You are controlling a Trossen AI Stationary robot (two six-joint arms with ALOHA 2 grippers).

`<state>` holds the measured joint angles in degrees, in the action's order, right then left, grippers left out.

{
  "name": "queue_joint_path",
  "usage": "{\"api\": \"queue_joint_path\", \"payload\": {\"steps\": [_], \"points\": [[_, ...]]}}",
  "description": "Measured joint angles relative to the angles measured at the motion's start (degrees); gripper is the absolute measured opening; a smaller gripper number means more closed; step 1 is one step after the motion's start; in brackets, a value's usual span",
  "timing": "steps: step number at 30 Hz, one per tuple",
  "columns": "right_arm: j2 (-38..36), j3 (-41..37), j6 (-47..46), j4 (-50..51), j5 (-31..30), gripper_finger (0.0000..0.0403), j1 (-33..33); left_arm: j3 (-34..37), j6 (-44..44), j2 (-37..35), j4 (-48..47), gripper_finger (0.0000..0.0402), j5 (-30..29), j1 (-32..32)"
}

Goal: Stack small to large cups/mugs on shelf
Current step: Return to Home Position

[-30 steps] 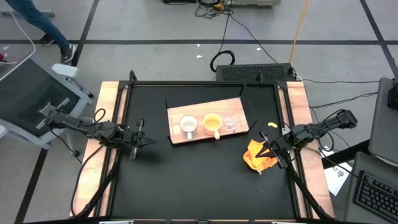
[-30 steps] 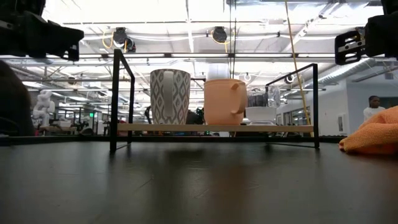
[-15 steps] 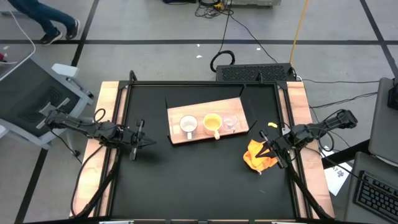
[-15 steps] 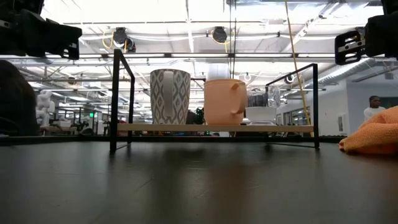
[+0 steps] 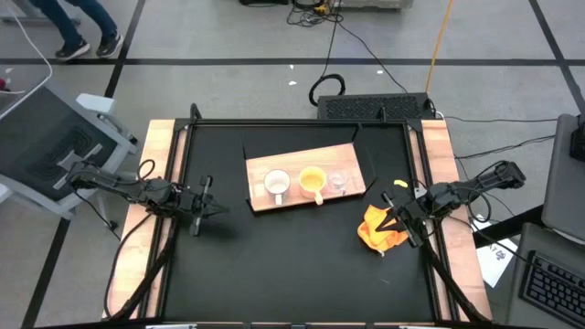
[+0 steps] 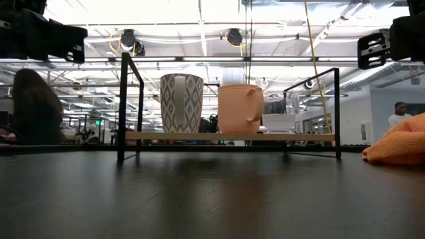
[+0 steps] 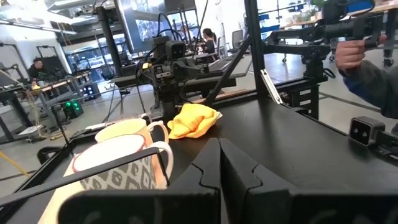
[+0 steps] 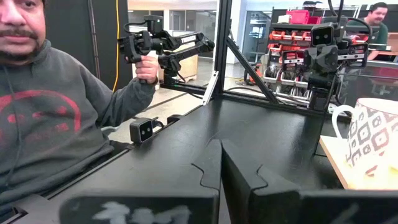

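"So how far had they got when you looked in?"

"Pretty much done, I'd say. All three cups were up on the shelf (image 5: pixel 302 157), which sat in the upper middle of the overhead picture. They stood side by side in a row, not nested: the patterned white mug (image 5: pixel 277 185) on the left, the orange mug (image 5: pixel 312 180) in the middle, and the clear glass cup (image 5: pixel 338 180) on the right."

"Sorted by size?"

"From table height the patterned one looked tallest and the glass shortest, so they did run in order of size. The glass was hard to make out against the room behind it, though."

"And the arms?"

"Neither was holding anything. The left gripper (image 5: pixel 216 209) hung at the middle left of the overhead frame, well apart from the shelf, with its fingers pressed together on nothing. The right gripper (image 5: pixel 391 219) was at the middle right, just beside the orange cloth (image 5: pixel 382 228), which lay on the black tabletop (image 5: pixel 274 265) to the lower right of the shelf. Its fingers were also pressed together and empty."

"Anything left to do?"

"Not with the cups, as far as I could judge. All that seemed to remain was for the arms to settle into their resting pose."
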<state>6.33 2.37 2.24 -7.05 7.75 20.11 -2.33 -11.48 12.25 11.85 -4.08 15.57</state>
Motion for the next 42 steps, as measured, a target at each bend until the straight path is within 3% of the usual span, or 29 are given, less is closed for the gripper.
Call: {"api": "queue_joint_path", "payload": {"steps": [10, 22, 32, 42], "points": [[0.0, 0.0, 0.15, 0.0, 0.0, 0.0, -0.01, 0.0, 0.27, 0.0, 0.43, 0.0019, 2.64, 0.01], [0.02, 0.0, 0.02, 0.43, 0.02, 0.0, 0.0, 0.0, 0.06, 0.0, 0.41, 0.0003, 2.62, 0.0], [0.0, 0.0, 0.44, 0.0, -0.04, 0.0, -0.01, 0.0, 0.02, 0.0, 0.38, 0.0026, 2.6, 0.0], [0.02, 0.0, -0.01, 0.0, -0.07, 0.0, -0.01, 0.0, -0.01, 0.0, 0.38, 0.0003, 2.56, 0.0]]}}
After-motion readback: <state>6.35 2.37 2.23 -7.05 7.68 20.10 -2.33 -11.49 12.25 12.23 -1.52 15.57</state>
